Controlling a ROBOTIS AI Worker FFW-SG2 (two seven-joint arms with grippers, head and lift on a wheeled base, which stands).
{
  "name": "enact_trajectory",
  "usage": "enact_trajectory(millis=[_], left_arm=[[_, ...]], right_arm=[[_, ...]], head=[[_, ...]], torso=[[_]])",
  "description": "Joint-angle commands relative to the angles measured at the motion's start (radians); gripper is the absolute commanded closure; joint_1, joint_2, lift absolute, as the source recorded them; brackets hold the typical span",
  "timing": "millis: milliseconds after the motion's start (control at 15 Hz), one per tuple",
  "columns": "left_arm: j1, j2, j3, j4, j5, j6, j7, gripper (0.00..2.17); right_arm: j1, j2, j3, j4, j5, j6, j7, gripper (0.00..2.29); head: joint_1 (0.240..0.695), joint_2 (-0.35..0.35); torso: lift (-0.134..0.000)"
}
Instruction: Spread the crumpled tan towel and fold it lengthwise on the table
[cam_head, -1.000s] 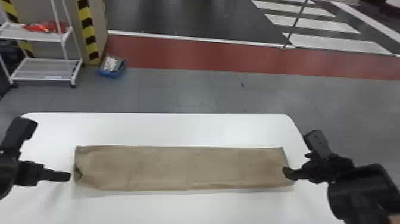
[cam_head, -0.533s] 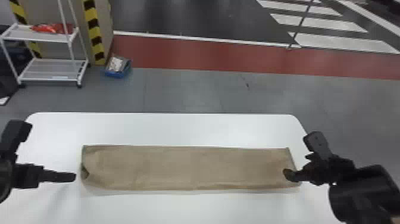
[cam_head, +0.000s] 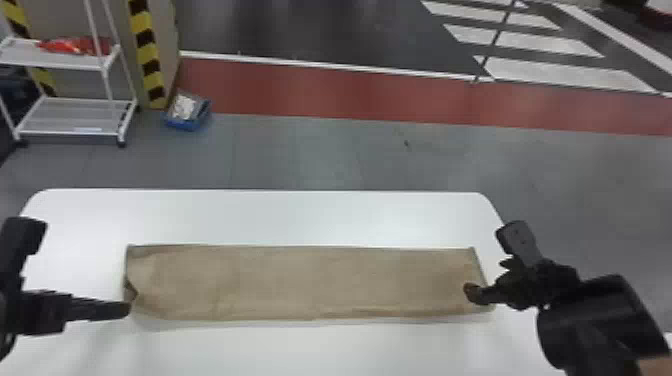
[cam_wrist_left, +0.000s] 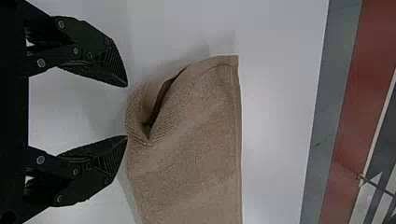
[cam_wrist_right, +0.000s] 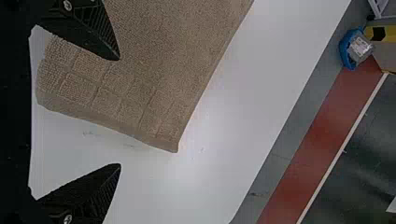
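Here, in the head view, the tan towel (cam_head: 300, 282) lies in a long strip across the table (cam_head: 275, 215), left gripper (cam_head: 126, 309) by its left end, right gripper (cam_head: 472, 294) over its right. In the left wrist view, fingers (cam_wrist_left: 105, 163) stand parted beside a puckered edge; in the right wrist view, fingers (cam_wrist_right: 95, 35) sit apart, one over the towel.

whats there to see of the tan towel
The tan towel lies flat on the white table as a long, narrow strip running left to right, apparently folded lengthwise. It looks like ribbed terry cloth, with a checked band and hemmed edge at its right end. Its left end puckers into an open fold near the left gripper.
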Motion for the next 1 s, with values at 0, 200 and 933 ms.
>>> enact_trajectory(millis=[0,200,933], left_arm=[[0.009,-0.002,-0.037,0.009,-0.008,-0.005,0.073,0.59],[0.03,-0.002,-0.045,0.006,0.0,-0.02,0.13,1.4],[0.19,-0.022,-0.008,-0.24,0.164,-0.026,0.157,0.53]], right_arm=[[0.001,-0.001,-0.011,0.003,-0.003,0.0,0.0,0.07],[0.011,-0.001,0.003,0.005,0.002,-0.003,0.003,0.08],[0.009,0.007,0.023,0.002,0.004,-0.003,0.011,0.08]], head=[[0.695,-0.219],[0.695,-0.219],[0.695,-0.197]], torso=[[0.0],[0.0],[0.0]])
